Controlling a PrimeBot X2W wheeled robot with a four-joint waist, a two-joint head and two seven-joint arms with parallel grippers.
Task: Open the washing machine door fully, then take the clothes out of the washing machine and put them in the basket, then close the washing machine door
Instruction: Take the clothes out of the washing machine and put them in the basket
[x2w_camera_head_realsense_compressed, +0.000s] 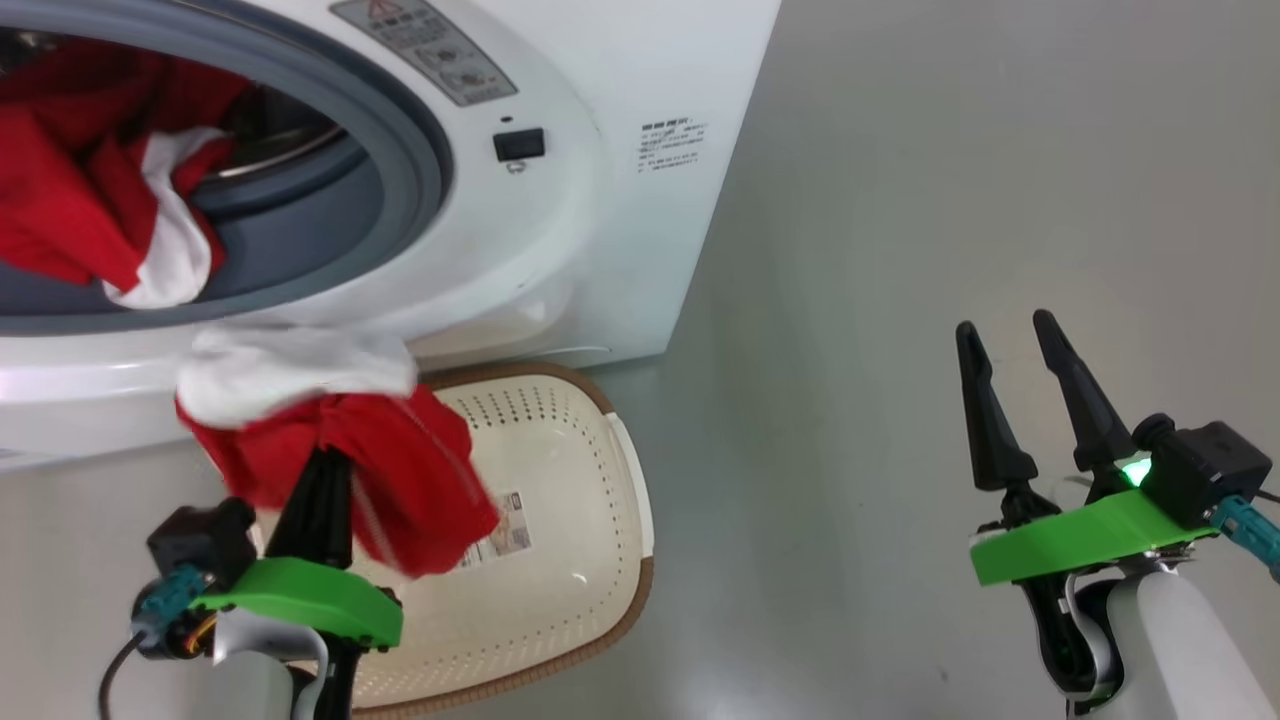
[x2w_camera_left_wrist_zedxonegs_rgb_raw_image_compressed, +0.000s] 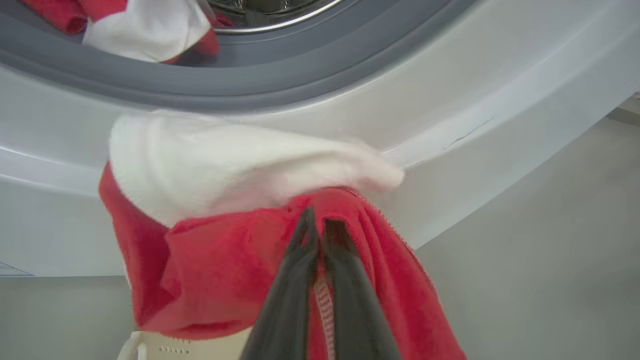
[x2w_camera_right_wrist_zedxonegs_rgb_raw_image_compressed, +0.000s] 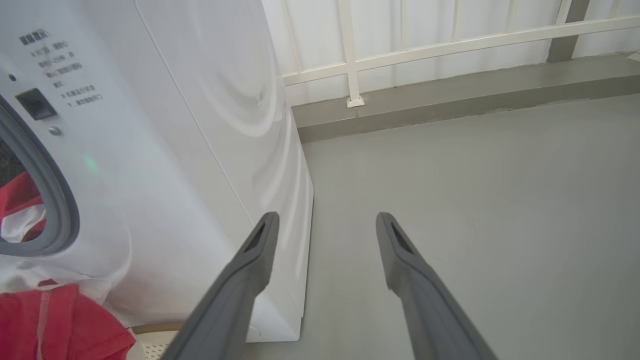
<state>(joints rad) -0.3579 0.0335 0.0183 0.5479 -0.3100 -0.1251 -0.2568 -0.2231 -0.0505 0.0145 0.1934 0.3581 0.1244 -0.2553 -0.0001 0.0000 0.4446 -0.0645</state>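
Our left gripper (x2w_camera_left_wrist_zedxonegs_rgb_raw_image_compressed: 320, 222) pinches soft red-and-white clothes (x2w_camera_head_realsense_compressed: 420, 480) above the perforated basket (x2w_camera_head_realsense_compressed: 590, 480). Our right gripper (x2w_camera_head_realsense_compressed: 1005, 325) stands spread.

Grey floor (x2w_camera_head_realsense_compressed: 900, 250): washing machine (x2w_camera_head_realsense_compressed: 620, 220), basket (x2w_camera_head_realsense_compressed: 570, 560) touching its front.

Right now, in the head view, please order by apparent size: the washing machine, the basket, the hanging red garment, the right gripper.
1. washing machine
2. basket, though partly covered
3. hanging red garment and right gripper look about alike, so I leave them unranked.
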